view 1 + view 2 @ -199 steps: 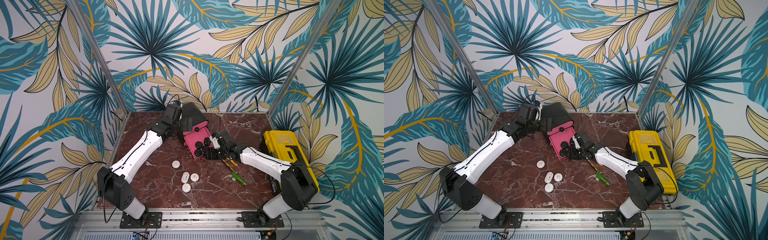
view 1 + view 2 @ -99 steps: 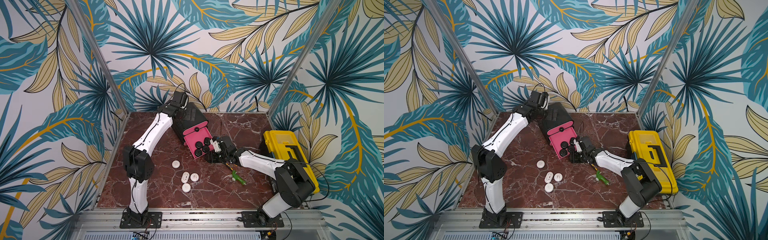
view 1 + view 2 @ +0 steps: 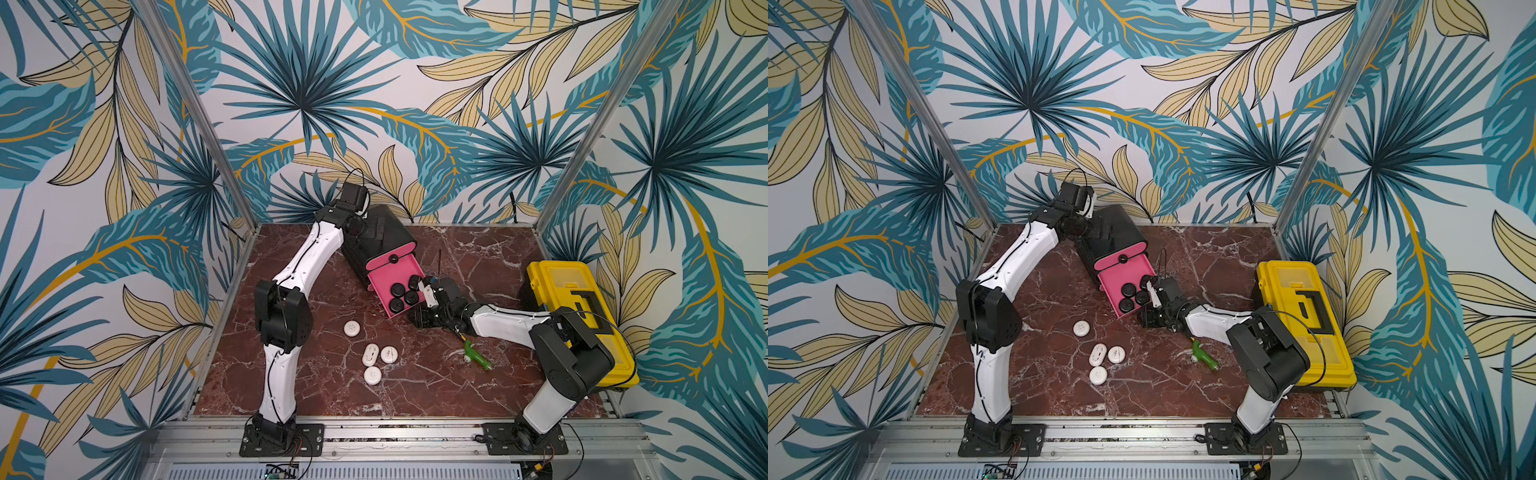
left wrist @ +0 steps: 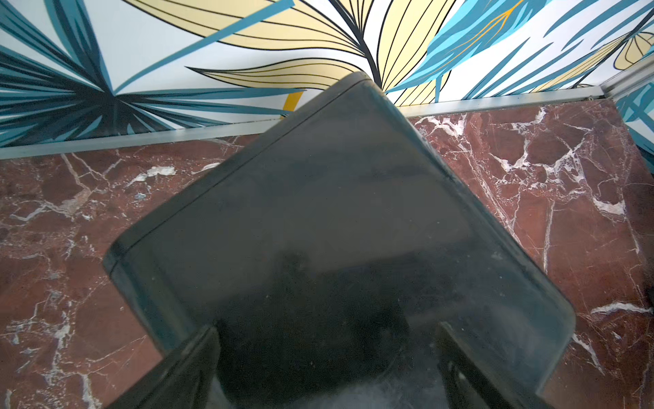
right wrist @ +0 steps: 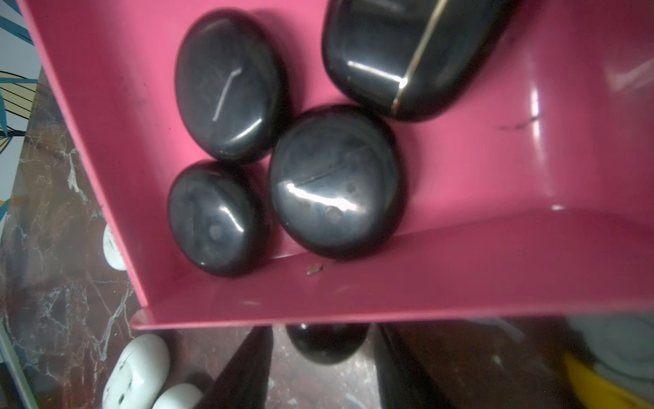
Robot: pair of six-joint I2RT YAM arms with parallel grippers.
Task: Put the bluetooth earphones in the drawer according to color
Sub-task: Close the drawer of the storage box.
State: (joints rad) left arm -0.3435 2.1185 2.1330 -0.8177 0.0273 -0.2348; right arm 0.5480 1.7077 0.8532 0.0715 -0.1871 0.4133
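Marble tabletop (image 3: 415,395), nearest the viewer, carries four white earphone cases (image 3: 370,354) lying loose in a cluster, not yet sorted. Just beyond them and to the robot's right lies a green plastic tool (image 3: 476,357), with a yellow toolbox (image 3: 569,291) at the right edge.

Further back, the right arm reaches low across the table to the front of an open pink drawer (image 3: 380,282). In the right wrist view, the right gripper (image 5: 322,333) straddles the drawer's black knob (image 5: 327,348). Its jaws are apart, with a sliver of table showing on each side of the knob, so it is not yet pinching.

Inside this drawer, which sits below the closed top one, lie four black earphone cases (image 3: 405,296), bunched together. No lilac cases are in view.

Behind the drawer stands the black cabinet (image 3: 386,230), turned at an angle. The left gripper (image 4: 327,327) is poised over its rear top, fingers spread wide and holding nothing.

Black looks finished, so the step in hand is probably shutting this drawer. That calls for closing on the knob and pushing straight along the cabinet's slant while the left arm steadies it. The white cases would come after.
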